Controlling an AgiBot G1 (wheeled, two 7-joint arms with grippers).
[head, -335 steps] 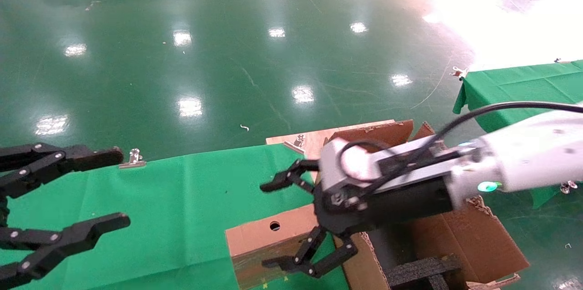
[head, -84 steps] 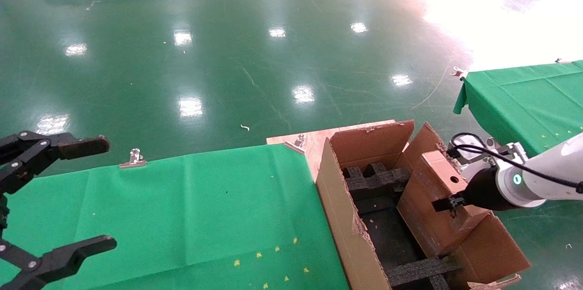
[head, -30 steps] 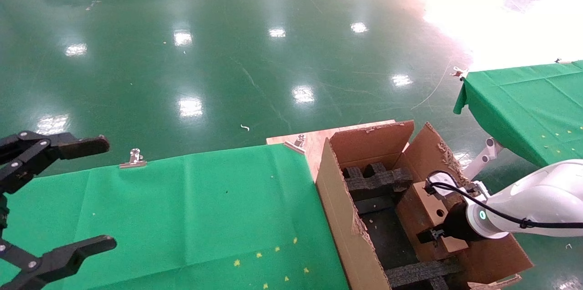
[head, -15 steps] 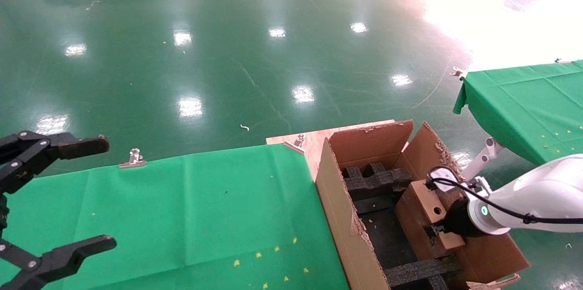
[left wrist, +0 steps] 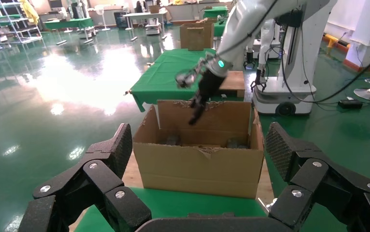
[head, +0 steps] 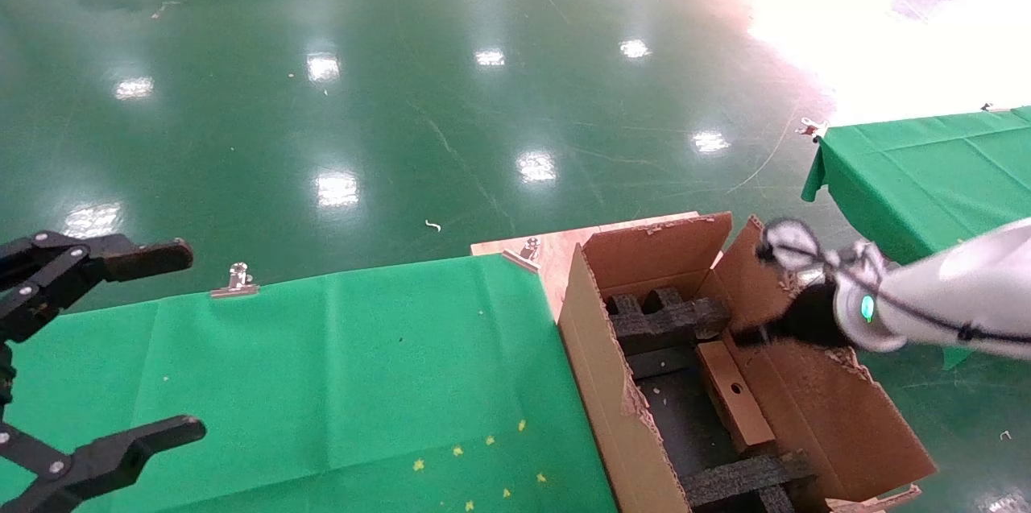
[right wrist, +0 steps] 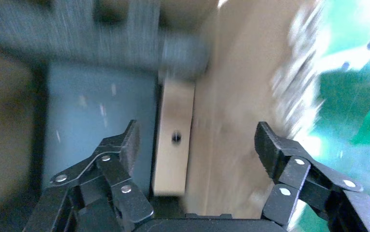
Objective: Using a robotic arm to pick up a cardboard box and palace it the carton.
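The cardboard box (head: 733,398) stands on its long edge inside the carton (head: 598,352), leaning against the right-hand wall between the black foam inserts (head: 662,316). Its round hole faces up. My right gripper (head: 745,336), on the white robotic arm (head: 950,304), hovers above the carton's right flap. It is open and holds nothing. In the right wrist view the box (right wrist: 173,140) lies below the spread right gripper (right wrist: 197,140), apart from both fingers. My left gripper (head: 173,344) is parked open at the far left over the green table; the left wrist view shows the carton (left wrist: 197,164) beyond it (left wrist: 197,150).
The carton sits on a wooden board (head: 548,247) at the right end of the green-clothed table (head: 322,368), which has metal clips (head: 236,279) on its far edge. A second green table (head: 926,167) stands at the right. Shiny green floor lies beyond.
My right gripper has let go of the box and risen out of the carton toward its right flap. The box now rests lower inside, against the wall. The left arm has not moved.
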